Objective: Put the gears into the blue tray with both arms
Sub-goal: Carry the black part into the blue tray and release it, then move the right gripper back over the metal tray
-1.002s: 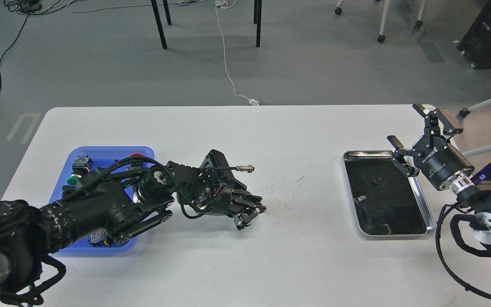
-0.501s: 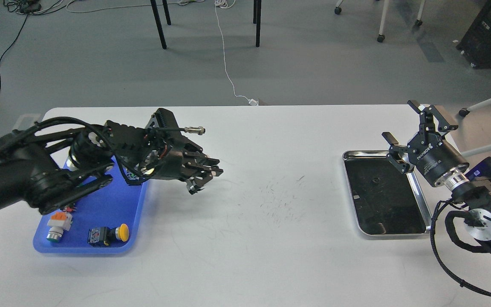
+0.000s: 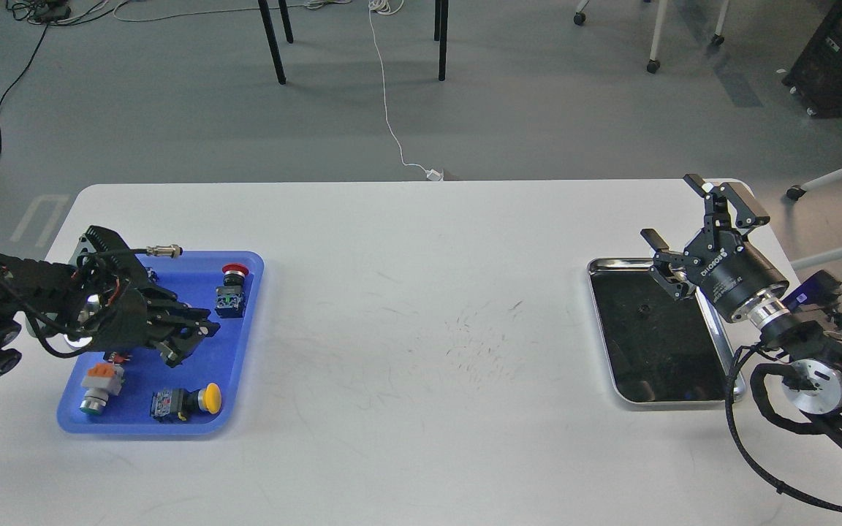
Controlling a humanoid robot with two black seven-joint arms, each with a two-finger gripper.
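The blue tray lies at the table's left. My left gripper hangs over its middle, pointing right. Its dark fingers lie close together, and I cannot make out a gap or anything held between them. Gears lie in the blue tray. One tiny dark mark shows on the black lining of the silver tray at the right. My right gripper is above that tray's far right corner, its fingers spread wide and empty, up and to the right of the mark.
In the blue tray lie a red-capped gear, a yellow-capped gear and an orange-and-green one. A cable connector juts from my left wrist. Scuff marks cover the white table's middle.
My left arm swung from the table's middle leftward to over the blue tray. The right gripper drifted slightly left and farther away, still open.
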